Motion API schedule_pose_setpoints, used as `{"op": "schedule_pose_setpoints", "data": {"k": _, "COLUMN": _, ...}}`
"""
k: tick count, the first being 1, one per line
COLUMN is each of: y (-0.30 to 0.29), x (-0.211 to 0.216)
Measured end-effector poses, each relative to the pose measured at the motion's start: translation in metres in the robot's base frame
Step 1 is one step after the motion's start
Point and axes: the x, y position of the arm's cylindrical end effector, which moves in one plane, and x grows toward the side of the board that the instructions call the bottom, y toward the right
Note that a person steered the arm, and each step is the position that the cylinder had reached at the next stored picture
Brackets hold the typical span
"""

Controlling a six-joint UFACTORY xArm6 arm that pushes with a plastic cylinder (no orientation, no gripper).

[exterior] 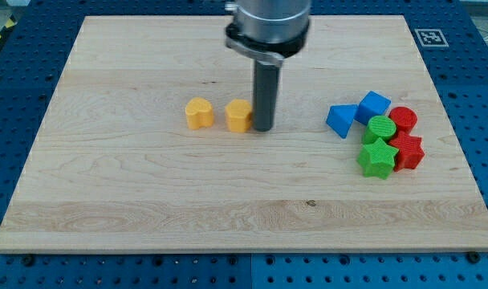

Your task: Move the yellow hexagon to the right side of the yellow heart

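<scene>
One pale wooden board on blue pegboard; no claw, only my tip.

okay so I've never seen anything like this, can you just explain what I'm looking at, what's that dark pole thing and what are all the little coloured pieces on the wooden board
This is one camera picture looking down at a light wooden board on a blue perforated table. The grey machine at the view's top is a robot arm. It has no hand, just a straight dark rod; its lower end, my tip, slides along the board to push blocks. Nothing is held.

Beside the tip, on its left in the view, sits a small yellow hexagon block, close enough that I cannot tell whether they touch. Further left is a yellow heart-shaped block.

At the view's right is a cluster: two blue blocks, a green round block, a green star, and two red blocks.
</scene>
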Motion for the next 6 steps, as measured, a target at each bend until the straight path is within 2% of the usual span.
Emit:
{"op": "schedule_pose_setpoints", "data": {"k": 2, "y": -0.045, "x": -0.02}}
{"op": "schedule_pose_setpoints", "data": {"k": 3, "y": -0.027, "x": -0.013}}
{"op": "schedule_pose_setpoints", "data": {"k": 4, "y": 0.01, "x": -0.028}}
{"op": "schedule_pose_setpoints", "data": {"k": 5, "y": -0.009, "x": -0.052}}
{"op": "schedule_pose_setpoints", "data": {"k": 6, "y": -0.053, "x": -0.081}}
